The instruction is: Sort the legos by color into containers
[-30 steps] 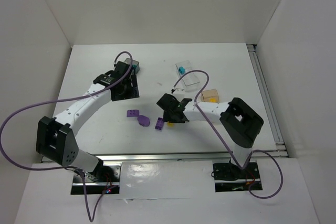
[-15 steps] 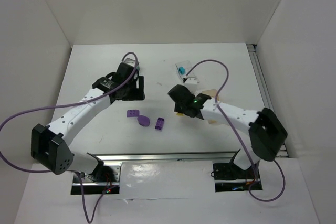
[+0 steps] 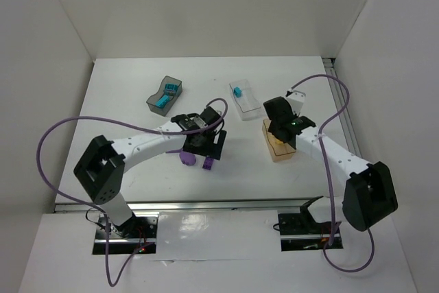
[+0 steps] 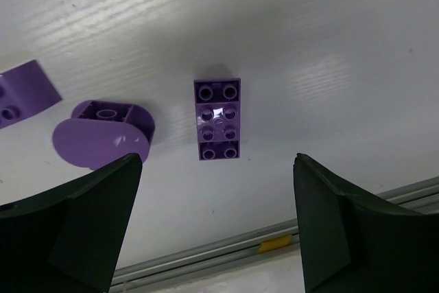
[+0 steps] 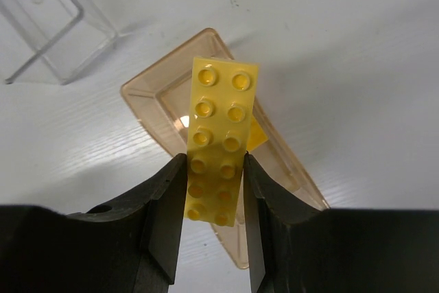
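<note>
Legos are mid-sort: my right hand (image 5: 214, 169) pinches a long yellow brick (image 5: 221, 135) over the amber tub (image 5: 147, 97), so I judge it need only lower and let go. My left hand (image 4: 216, 169) hangs wide above a purple brick (image 4: 218, 119) lying on the tabletop (image 4: 329, 46); it should descend and close.

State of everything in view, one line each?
Left gripper: open, empty, above purple bricks.
Right gripper: shut on yellow brick, over amber tub.
Grey tub: holds teal bricks.
Clear tub: holds one teal brick.
Amber tub: yellow piece inside.
Purple bricks: three, loose on table.
</note>
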